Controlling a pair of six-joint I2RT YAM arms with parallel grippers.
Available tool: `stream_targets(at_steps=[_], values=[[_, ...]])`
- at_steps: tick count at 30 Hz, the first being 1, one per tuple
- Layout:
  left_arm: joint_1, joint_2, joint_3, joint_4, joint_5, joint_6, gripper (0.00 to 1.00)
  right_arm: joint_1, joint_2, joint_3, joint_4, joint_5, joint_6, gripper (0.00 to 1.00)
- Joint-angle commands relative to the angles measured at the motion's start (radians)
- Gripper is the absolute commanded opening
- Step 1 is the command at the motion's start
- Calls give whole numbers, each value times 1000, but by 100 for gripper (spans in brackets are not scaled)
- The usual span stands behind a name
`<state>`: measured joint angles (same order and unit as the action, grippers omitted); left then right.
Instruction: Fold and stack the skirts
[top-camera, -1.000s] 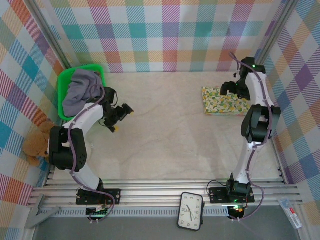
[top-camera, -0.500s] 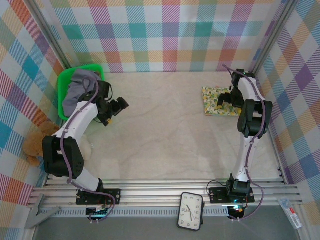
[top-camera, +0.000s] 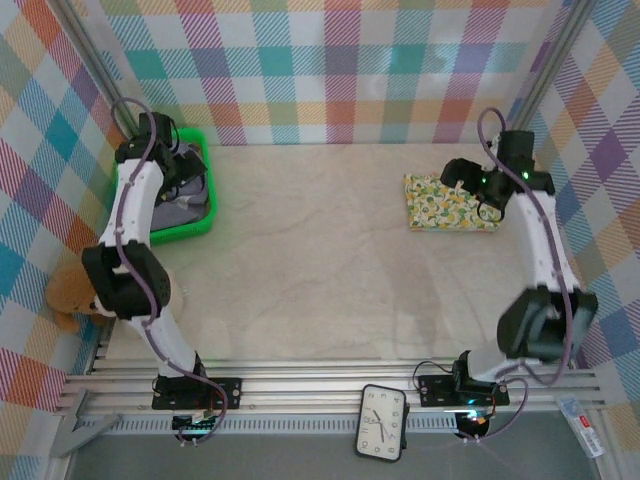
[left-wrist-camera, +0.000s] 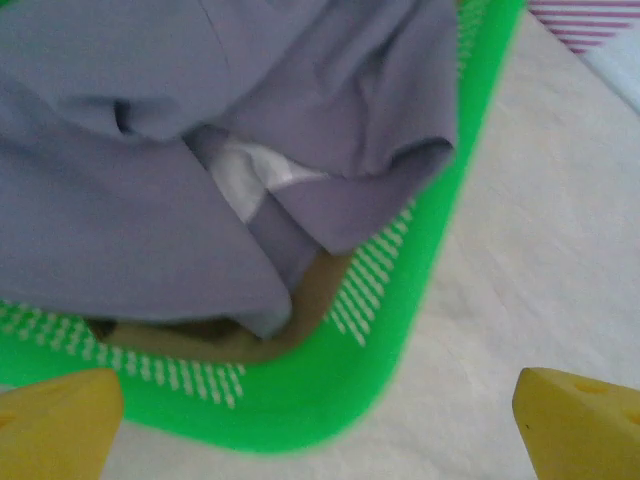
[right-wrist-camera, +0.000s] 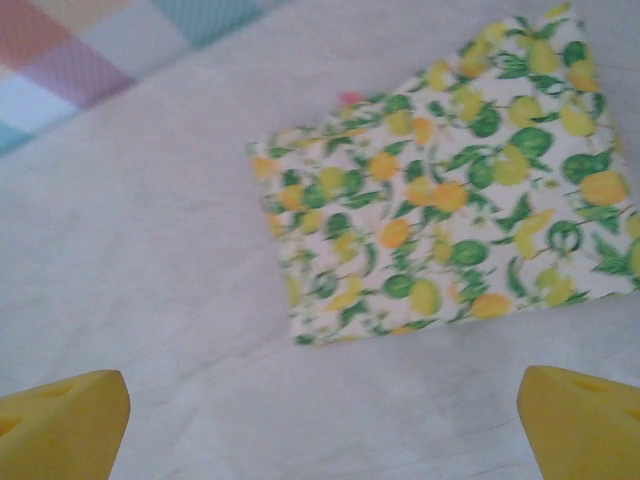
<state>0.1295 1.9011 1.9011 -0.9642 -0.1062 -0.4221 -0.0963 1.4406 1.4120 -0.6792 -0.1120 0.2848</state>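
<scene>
At the back left corner of the pale table sits a bright green plastic basket. The left arm reaches over it. In the left wrist view, a soft grey-purple skirt lies crumpled in the basket and fills most of it. A small bit of white cloth peeks out from a fold in the grey skirt. A brown-green skirt lies under the grey one, against the basket wall. The left gripper hangs above the basket. Its two yellow fingertips are far apart, and it holds nothing.

On the right side of the table, near the back, lies a white skirt with yellow lemons and green leaves. It is folded flat into a neat block. The right gripper is over the right part of this skirt. In the right wrist view, the lemon skirt lies flat on the table, and the right gripper's yellow fingertips are wide apart above it. They grip nothing.

A brown teddy bear sits just off the left edge of the table. A small black clock with a white face lies at the front, between the two arm bases. Bright checked walls stand around the table.
</scene>
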Motion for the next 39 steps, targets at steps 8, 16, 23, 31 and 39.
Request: stream_targets(at_steps=[8,16,23,31,39], values=[[112,388,418,-97,262,-2,87,9,-206,-263,107,-213,109,99],[137,615,515,-42,417,-179,71,10,-263,-311,92,-216,126,99],[151,691,513,-28,388,-297,45,10,-285,-331,99,-222,135,99],[154,579,519,48,400,-240,0,9,-321,-400,208,-179,250,99],[149,279,516,212,494,-149,0,9,-338,-509,415,-161,339,99]])
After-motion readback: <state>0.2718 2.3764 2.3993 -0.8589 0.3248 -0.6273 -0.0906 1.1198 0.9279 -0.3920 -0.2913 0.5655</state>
